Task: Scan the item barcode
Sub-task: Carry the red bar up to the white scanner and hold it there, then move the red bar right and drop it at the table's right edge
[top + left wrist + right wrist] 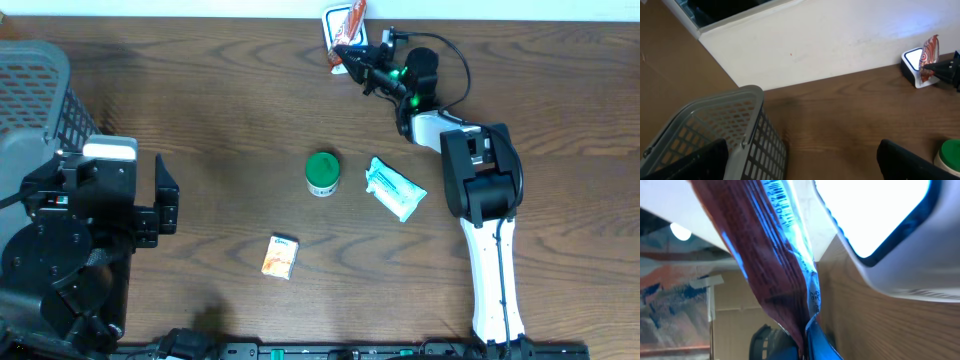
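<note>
A red-brown snack packet (pixel 351 17) is pinched at its lower edge by my right gripper (pixel 352 53), which is shut on it at the table's far edge. The packet hangs right beside the white scanner (pixel 334 38). In the right wrist view the packet (pixel 765 255) fills the middle, its barcode (pixel 780 197) facing the scanner's lit window (pixel 875 215). From the left wrist view the packet (pixel 929 52) and scanner (pixel 913 63) show at far right. My left gripper (pixel 163 205) stands open and empty at the left, its fingers (pixel 907 162) wide apart.
A grey mesh basket (pixel 40 95) stands at the far left, close to my left gripper (pixel 805 172). On the table's middle are a green-lidded jar (pixel 322 172), a white and teal pouch (pixel 395 188) and a small orange box (pixel 281 256).
</note>
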`<state>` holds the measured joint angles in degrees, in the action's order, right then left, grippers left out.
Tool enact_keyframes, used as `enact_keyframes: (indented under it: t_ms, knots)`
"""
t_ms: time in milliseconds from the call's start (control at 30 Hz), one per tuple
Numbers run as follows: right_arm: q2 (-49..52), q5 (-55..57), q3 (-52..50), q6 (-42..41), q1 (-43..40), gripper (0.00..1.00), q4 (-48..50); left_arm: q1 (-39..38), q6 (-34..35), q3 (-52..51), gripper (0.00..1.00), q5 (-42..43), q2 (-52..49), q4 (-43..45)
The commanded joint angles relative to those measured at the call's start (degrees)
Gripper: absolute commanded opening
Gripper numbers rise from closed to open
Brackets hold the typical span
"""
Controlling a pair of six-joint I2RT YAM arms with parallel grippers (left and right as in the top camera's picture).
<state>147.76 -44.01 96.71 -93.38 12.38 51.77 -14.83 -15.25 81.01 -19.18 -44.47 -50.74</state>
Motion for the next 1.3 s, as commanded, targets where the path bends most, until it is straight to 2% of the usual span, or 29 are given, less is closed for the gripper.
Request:
enact_keyframes:
  t_ms: [0,133,233,333,433,533,600,667,800,933,1033,1133,1267]
  knots:
    - [0.68,-0.37,1.01,0.02,-0.17,0.01,-0.04,0.02,0.11,0.09,0.95,0.50,-0.02,0.20]
    - [0.68,-1.60,1.03,0.22,0.04,0.01,4.33,0.02,0.11,0.09,0.95,0.50,-0.02,0.17]
    - [0.66,-3.08,1.03,-0.55,0.09,0.01,15.08,0.02,0.11,0.09,0.95,0.50,-0.02,0.17]
    - [0.37,-3.37,1.05,-5.99,-0.09,0.01,27.54,0.02,0.11,0.09,0.95,0.50,-0.02,0.20]
    - [-1.07,-5.07,1.05,-10.58,-0.55,0.01,35.39,0.02,0.11,0.09,0.95,0.50,-0.02,0.17]
    - [-3.93,-9.68,1.05,-10.64,-0.96,0.02,35.10,0.02,0.11,0.09,0.95,0.50,-0.02,0.17]
    - [-6.34,-12.17,1.05,-7.10,-0.98,0.02,32.04,0.02,0.11,0.09,0.95,0.50,-0.02,0.17]
    - [-9.33,-13.79,1.05,-2.32,-0.92,0.02,26.32,0.02,0.11,0.09,0.95,0.50,-0.02,0.17]
    - [-17.77,-12.63,1.05,11.91,-0.42,0.02,7.76,0.02,0.11,0.09,0.95,0.50,-0.02,0.17]
    - [-30.69,-2.93,1.05,33.99,-0.22,0.02,-22.27,0.02,0.11,0.09,0.95,0.50,-0.02,0.17]
    - [-41.38,13.99,1.05,49.92,0.07,0.02,-48.54,0.02,0.11,0.09,0.95,0.50,-0.02,0.17]
    - [-51.84,41.31,1.05,60.35,0.39,0.01,-72.70,0.02,0.11,0.09,0.95,0.50,-0.02,0.17]
    - [-59.58,67.63,1.05,62.18,-0.83,0.01,-94.18,0.02,0.11,0.09,0.95,0.50,-0.02,0.17]
